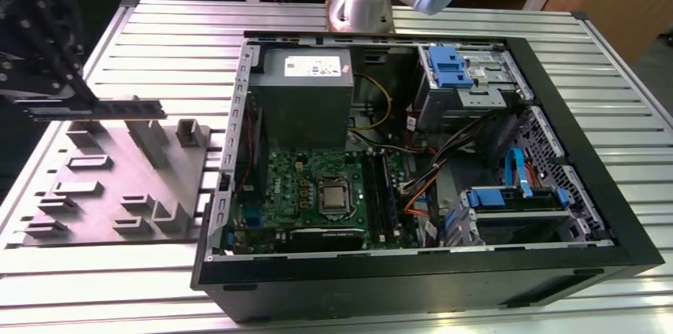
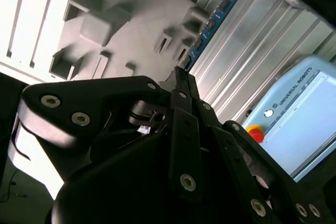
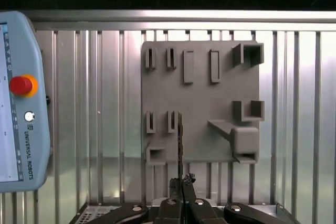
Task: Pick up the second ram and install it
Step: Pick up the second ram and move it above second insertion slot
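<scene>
Wide first: the slatted metal worktop [image 1: 158,35] carries everything. The open computer case [image 1: 421,275] lies on its side across the middle and out toward the worktop's edge on the exterior view's right. Its green motherboard [image 1: 305,184] faces up, with the grey power-supply box [image 1: 305,105] above it.

Now to the worktop's edge on the exterior view's left, where the grey fixture plate [image 1: 116,184] sits just beside the case. That's where the action is!

The gripper [image 1: 55,102] hangs over the plate's far edge, and it's clamped on the second ram [image 1: 126,107]. In the first wrist view you can see the fingers [image 3: 174,195] pinched together on the stick, which shows edge-on as a thin dark line [image 3: 180,140] running out over the plate [image 3: 199,93]. The second wrist view catches the board's blue face and black chips [image 2: 210,24].

In the exterior view the stick is level, held near its middle, one end pointing toward the case. It's up off the plate, not seated in any of the holders.

So, my read: the pick is done and the carry is the step in hand. The install is not yet begun.

What does the install call for? A stick this thin and held near its middle wants careful handling: long edge lined up with a memory slot beside the processor socket [image 1: 334,194], squarely above it, then a straight, even press. Whether a slot there is already filled, I can't make out.
</scene>
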Controlling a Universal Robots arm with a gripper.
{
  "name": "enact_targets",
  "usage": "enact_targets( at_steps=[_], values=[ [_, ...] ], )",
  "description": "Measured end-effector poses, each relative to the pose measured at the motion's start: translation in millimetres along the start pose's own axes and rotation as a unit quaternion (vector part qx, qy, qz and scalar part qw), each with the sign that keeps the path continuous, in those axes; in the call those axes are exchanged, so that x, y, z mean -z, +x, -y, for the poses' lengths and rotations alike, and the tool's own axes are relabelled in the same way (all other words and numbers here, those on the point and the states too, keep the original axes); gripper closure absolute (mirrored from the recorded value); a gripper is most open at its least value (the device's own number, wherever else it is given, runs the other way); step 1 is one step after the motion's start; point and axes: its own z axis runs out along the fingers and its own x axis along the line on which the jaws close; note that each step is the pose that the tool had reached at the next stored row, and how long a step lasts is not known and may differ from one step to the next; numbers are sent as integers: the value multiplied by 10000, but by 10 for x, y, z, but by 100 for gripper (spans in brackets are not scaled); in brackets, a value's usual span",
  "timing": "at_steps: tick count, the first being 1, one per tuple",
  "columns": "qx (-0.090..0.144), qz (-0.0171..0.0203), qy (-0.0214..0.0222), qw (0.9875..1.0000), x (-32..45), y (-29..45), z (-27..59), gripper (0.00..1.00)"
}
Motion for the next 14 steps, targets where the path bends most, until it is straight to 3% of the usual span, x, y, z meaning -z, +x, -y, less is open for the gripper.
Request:
enact_targets(
  at_steps=[14],
  values=[
    [0, 0, -13, 10000, -25, -8, 633, 88]
  ],
)
